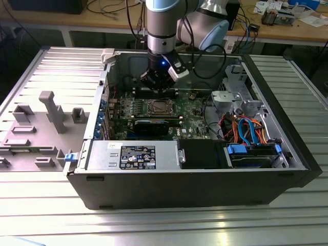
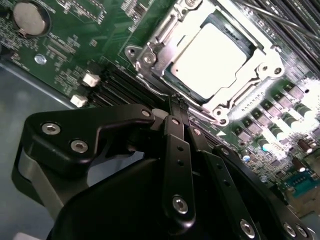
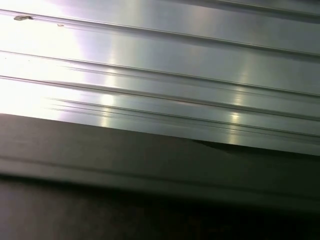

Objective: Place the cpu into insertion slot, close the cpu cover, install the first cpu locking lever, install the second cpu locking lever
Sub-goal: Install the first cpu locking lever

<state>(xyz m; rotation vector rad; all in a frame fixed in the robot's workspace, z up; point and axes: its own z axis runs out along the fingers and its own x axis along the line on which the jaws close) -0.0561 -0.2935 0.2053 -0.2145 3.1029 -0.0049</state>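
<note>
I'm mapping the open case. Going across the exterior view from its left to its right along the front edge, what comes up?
Blue latch → grey power-supply box → black cover → blue drive bay.

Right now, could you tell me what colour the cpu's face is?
Pale silvery; the cpu shows best in the second wrist view.

Gripper (image 2: 176, 100): matte black links, silver screw heads, grey band along one side. Cpu (image 2: 212, 57): pale silvery face, glaring white under light. Cpu cover (image 2: 150, 45): bright silvery metal frame. Motherboard (image 2: 75, 45): dark green, fine pale traces, small white connectors, one round silver coin cell (image 2: 29, 17). Power-supply box (image 1: 133, 156): grey, black label with white print. Cables (image 1: 246, 128): orange and blue. Drive caddy (image 1: 253, 154): blue. Computer case (image 1: 179, 192): black outside. Table (image 1: 154, 225): ribbed silver aluminium; same striped sheen in first wrist view.
</note>
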